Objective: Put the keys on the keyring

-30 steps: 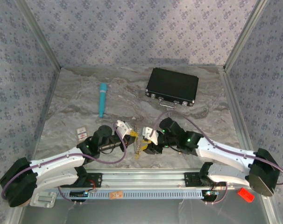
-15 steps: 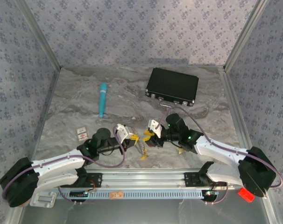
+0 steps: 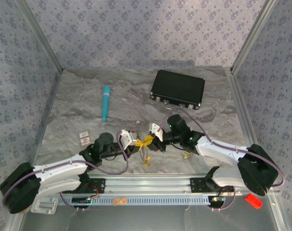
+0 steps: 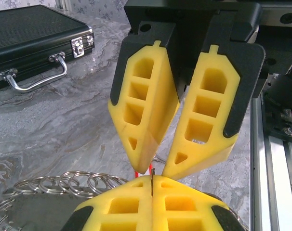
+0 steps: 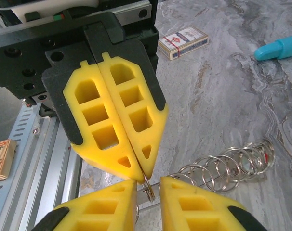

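Observation:
My left gripper (image 3: 139,143) is shut on the thin wire of the keyring (image 4: 152,179), which stands edge-on between its pads. Tip to tip against it is my right gripper (image 3: 153,139), open by a narrow gap. The keyring wire (image 5: 149,188) sits in that gap, touching neither pad. A row of several small split rings (image 5: 223,168) trails off beside the fingers. Keys (image 3: 146,157) hang below the two grippers. Another key with a yellow tag (image 3: 187,155) lies on the table under the right arm.
A black case (image 3: 178,89) sits at the back right, a teal tube (image 3: 106,102) at the back left, and a card deck (image 3: 84,138) by the left arm. The metal rail (image 3: 151,185) runs along the near edge.
My right gripper has shifted a little to meet the left fingertips, and its jaws have narrowed. The left gripper has stayed shut, shifting only slightly.

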